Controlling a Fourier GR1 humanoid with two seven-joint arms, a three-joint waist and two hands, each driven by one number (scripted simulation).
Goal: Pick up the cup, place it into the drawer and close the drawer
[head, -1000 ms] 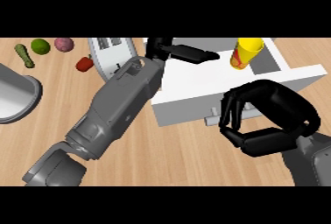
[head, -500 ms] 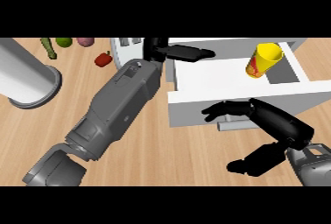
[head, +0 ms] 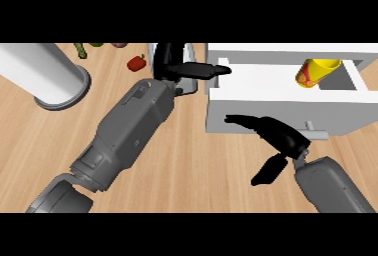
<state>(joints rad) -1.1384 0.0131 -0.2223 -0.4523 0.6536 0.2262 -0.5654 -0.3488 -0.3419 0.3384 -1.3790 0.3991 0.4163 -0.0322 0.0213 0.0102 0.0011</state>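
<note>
The right robot hand (head: pixel 275 137), fingers released, rests against the front of the open white drawer (head: pixel 284 107). Beyond it, a yellow cup (head: pixel 316 72) lies inside. The left robot hand (head: pixel 184 70) hangs open at the drawer's far corner.

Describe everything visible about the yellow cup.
The yellow cup is a tall, smooth, plastic-looking cylinder with a red patch on its side. It stands tilted inside the open white drawer, near the right wall, its open mouth toward the top of the view. Neither hand touches it; the right hand is at the drawer's front.
</note>
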